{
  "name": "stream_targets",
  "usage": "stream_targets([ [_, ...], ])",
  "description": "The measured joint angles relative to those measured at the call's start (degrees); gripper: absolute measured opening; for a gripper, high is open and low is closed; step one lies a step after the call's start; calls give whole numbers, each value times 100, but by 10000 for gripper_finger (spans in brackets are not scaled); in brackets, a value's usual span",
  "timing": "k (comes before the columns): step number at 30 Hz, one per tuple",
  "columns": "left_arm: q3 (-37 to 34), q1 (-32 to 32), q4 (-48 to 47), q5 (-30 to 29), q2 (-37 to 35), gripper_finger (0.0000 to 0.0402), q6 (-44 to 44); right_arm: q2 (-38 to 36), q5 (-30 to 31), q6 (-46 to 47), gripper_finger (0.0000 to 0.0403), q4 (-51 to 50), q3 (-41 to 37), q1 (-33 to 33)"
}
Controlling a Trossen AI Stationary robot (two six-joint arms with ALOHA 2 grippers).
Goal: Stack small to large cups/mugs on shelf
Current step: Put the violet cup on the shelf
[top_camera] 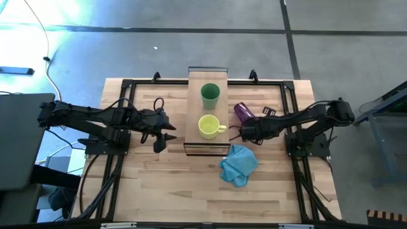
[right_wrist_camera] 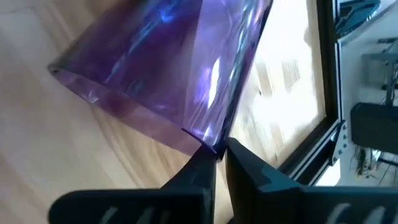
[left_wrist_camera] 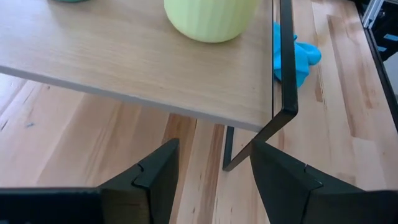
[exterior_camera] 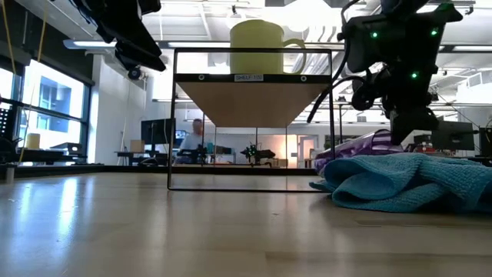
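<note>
On the shelf (top_camera: 194,108) you see the green cup (top_camera: 210,94) at 12 o'clock and the yellow mug (top_camera: 209,126) at 6. Purple tumbler (right_wrist_camera: 168,74) lies tipped on the table, 3 o'clock of shelf. R gripper (right_wrist_camera: 219,157) clenched on its rim. L gripper (left_wrist_camera: 214,168) released, 9 o'clock of shelf.
</note>
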Motion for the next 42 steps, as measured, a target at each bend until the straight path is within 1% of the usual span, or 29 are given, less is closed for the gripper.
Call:
stream_targets([
  [8, 2, -1, -38, -1, 0, 184, -3, -39, -353, 122, 2, -49, 0, 103],
  [13, 1, 0, -36, -1, 0, 184, -3, -236, -825, 433, 1, -507, 2, 238],
  [17, 1, 0, 6, -1, 0, 184, 6, -604, -1393, 758, 1, -807, 69, 322],
  [21, 2, -1, 97, -1, 0, 184, 10, -945, -2063, 1079, 0, -1254, 575, 333],
  [27, 0, -1, 333, 2, 0, 184, 21, -1024, -3016, 1306, 1, -2066, 1895, 325],
  [30, 0, -1, 330, 55, 0, 184, 21, -1007, -3315, 1540, 1, -2498, 2538, 257],
  [33, 1, -2, 314, 67, 2, 184, 21, -979, -3507, 1853, 1, -2875, 3008, 209],
  [36, 1, 1, 299, 134, 2, 184, 21, -970, -3792, 1870, 1, -2830, 3181, 186],
  [39, 0, -2, 293, 172, 2, 184, 21, -921, -4134, 1912, 1, -2859, 3192, 107],
  [42, 2, -2, 276, 172, 2, 184, 21, -864, -4216, 1957, 0, -2842, 3191, 22],
])
